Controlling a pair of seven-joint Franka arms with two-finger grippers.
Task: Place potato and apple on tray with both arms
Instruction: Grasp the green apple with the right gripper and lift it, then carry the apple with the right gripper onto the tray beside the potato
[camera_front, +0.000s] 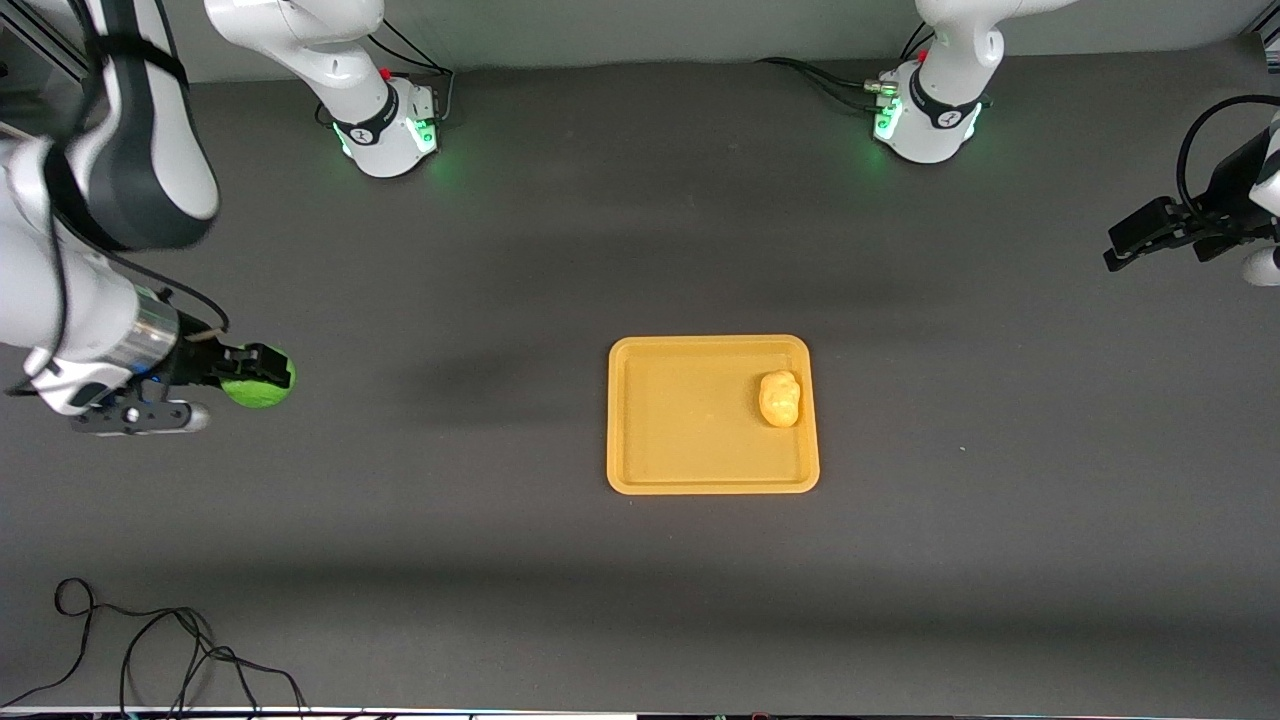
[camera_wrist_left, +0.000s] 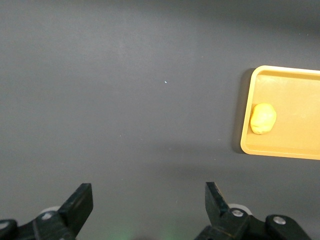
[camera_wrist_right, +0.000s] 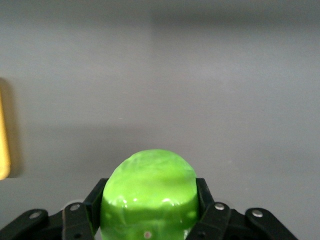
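The orange-yellow tray (camera_front: 640, 470) lies mid-table. The yellow potato (camera_front: 779, 398) rests in it near the rim toward the left arm's end; it also shows in the left wrist view (camera_wrist_left: 263, 118) with the tray (camera_wrist_left: 295, 150). My right gripper (camera_front: 262, 375) is shut on the green apple (camera_front: 256, 390) at the right arm's end of the table, well away from the tray. The right wrist view shows the apple (camera_wrist_right: 148, 192) filling the space between both fingers and a sliver of the tray (camera_wrist_right: 3, 150). My left gripper (camera_front: 1125, 245) is open and empty over the left arm's end of the table; its fingers (camera_wrist_left: 82, 205) stand wide apart.
A black cable (camera_front: 150, 650) lies looped on the table near the front edge at the right arm's end. Dark bare tabletop surrounds the tray on all sides.
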